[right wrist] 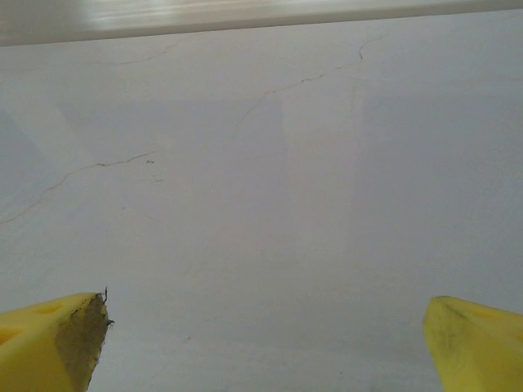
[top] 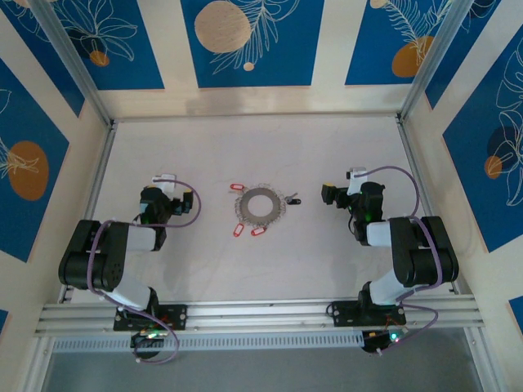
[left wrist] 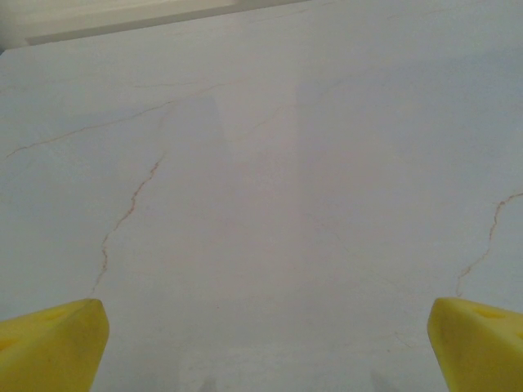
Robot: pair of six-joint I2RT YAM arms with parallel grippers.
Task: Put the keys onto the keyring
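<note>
The grey keyring (top: 260,204), its rim fringed with tiny silver pieces, lies flat in the middle of the white table. Three red-headed keys lie loose around it: one at its upper left (top: 237,187) and two by its lower edge (top: 239,232) (top: 258,231). My left gripper (top: 169,194) rests low to the left of the ring, well apart from it. It is open, and bare table shows between its yellow fingertips (left wrist: 49,347). To the ring's right, my right gripper (top: 351,189) is also open, nothing between its yellow fingertips (right wrist: 478,343).
A small dark piece (top: 292,199) lies just right of the ring. Patterned blue and cream walls enclose the table (top: 261,147) at the back and both sides. An aluminium rail (top: 261,310) runs along the near edge by the arm bases.
</note>
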